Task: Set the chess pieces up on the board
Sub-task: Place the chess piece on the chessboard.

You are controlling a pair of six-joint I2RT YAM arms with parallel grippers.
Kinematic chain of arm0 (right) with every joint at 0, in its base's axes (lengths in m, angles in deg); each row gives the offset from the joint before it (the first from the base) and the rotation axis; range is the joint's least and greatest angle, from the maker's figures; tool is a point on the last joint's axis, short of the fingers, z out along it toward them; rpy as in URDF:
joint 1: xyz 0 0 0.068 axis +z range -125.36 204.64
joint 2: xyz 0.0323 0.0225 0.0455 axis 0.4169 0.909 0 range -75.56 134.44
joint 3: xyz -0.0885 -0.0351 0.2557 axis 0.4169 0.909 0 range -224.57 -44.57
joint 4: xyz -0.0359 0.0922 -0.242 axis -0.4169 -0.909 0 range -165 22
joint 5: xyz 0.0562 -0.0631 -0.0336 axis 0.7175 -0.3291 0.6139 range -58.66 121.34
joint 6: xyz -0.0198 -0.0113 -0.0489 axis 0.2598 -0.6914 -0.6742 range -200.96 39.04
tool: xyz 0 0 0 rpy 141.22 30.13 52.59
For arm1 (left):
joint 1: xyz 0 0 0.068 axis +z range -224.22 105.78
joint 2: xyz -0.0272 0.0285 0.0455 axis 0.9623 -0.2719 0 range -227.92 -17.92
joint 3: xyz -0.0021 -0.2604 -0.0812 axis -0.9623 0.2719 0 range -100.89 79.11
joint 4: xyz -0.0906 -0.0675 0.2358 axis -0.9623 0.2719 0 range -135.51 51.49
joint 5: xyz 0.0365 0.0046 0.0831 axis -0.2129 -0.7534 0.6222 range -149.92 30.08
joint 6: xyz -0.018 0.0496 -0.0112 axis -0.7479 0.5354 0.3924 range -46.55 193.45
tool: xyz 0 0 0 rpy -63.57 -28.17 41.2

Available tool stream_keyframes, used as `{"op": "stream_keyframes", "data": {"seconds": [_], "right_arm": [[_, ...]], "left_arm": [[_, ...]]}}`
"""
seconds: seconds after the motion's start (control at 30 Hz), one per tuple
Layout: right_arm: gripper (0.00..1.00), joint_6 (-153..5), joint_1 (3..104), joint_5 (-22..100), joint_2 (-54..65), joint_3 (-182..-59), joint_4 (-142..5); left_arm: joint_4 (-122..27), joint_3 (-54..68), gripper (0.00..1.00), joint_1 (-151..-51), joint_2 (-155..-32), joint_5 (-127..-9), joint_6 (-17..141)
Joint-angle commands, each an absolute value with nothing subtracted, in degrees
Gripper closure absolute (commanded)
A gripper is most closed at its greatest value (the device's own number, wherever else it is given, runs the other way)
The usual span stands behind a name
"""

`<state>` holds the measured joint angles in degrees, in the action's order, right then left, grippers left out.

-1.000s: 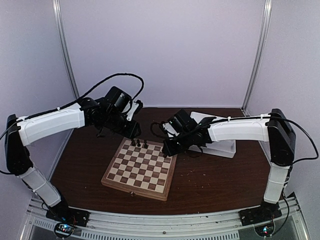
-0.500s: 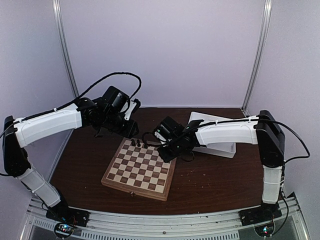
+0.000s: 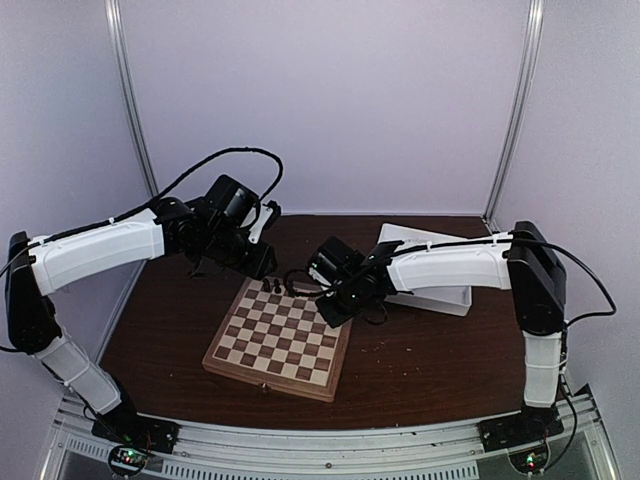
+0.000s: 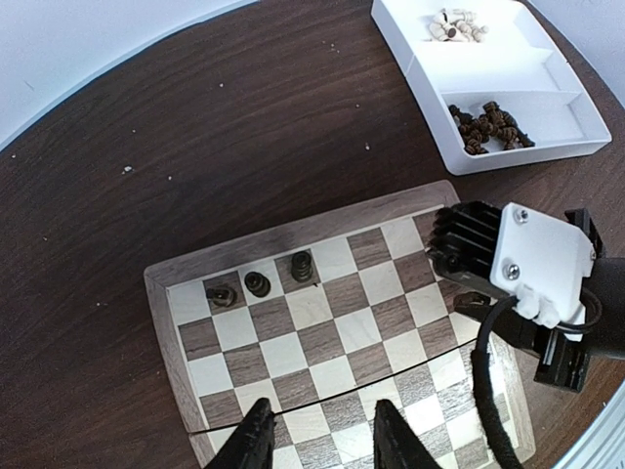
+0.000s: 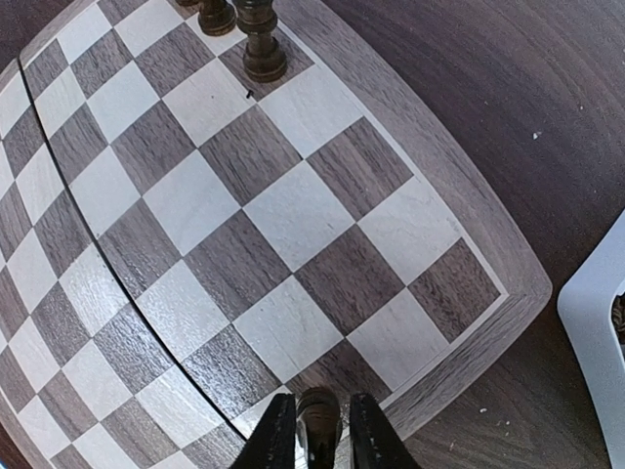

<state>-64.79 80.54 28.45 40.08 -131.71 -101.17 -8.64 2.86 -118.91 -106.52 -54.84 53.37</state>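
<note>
Three dark chess pieces point(image 4: 257, 284) stand side by side in the far row of the board point(image 3: 280, 340), at its left end, one to a square. A fourth dark piece point(image 5: 317, 412) sits between the fingers of the right claw point(image 5: 317, 432), low over the board's right-hand edge. That makes four dark pieces at the board and no pale one on it.

There are two arms and one white tray point(image 4: 508, 68), which lies on the brown tabletop point(image 3: 430, 350) just beyond the board's far right corner.

From above, the right arm crosses most of the tray, and the three pieces show only as small dark dots. The left wrist camera shows more. The tray has three compartments, a little heap of cream pieces point(image 4: 454, 24) lies in the far one, and a heap of dark pieces point(image 4: 488, 125) lies in the near one. They are too jumbled to count.

That camera also shows the left claw point(image 4: 320, 440) high near the far left end of the board, with its fingers apart and nothing between them.

Only the right wrist camera shows the fourth piece. The fingers sit tight on either side of it, possibly touching, and I cannot tell whether they are gripping it or whether its base is on the board.
</note>
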Motion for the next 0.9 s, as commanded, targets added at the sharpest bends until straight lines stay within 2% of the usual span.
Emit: {"op": "stream_keyframes", "data": {"seconds": [0.0,0.17,0.53,0.67,0.87], "right_arm": [[0.72,-65.49,80.90,26.48,41.15,-133.43,-102.35],[0.66,-65.27,80.94,25.02,39.64,-133.28,-102.35],[0.64,-65.31,80.93,23.33,29.45,-128.06,-97.02],[0.65,-64.87,80.80,19.66,25.62,-124.23,-94.78],[0.65,-63.12,80.58,12.36,20.17,-118.66,-91.31]], "left_arm": [[-10.96,3.67,0.64,-119.13,-105.15,-55.42,52.77],[-11.04,3.70,0.64,-119.11,-105.29,-56.29,52.92],[-11.12,3.05,0.64,-119.09,-108.20,-59.41,53.48],[-11.22,2.11,0.63,-119.26,-109.82,-64.55,54.52],[-11.08,0.60,0.60,-120.95,-112.26,-65.87,55.86]]}}
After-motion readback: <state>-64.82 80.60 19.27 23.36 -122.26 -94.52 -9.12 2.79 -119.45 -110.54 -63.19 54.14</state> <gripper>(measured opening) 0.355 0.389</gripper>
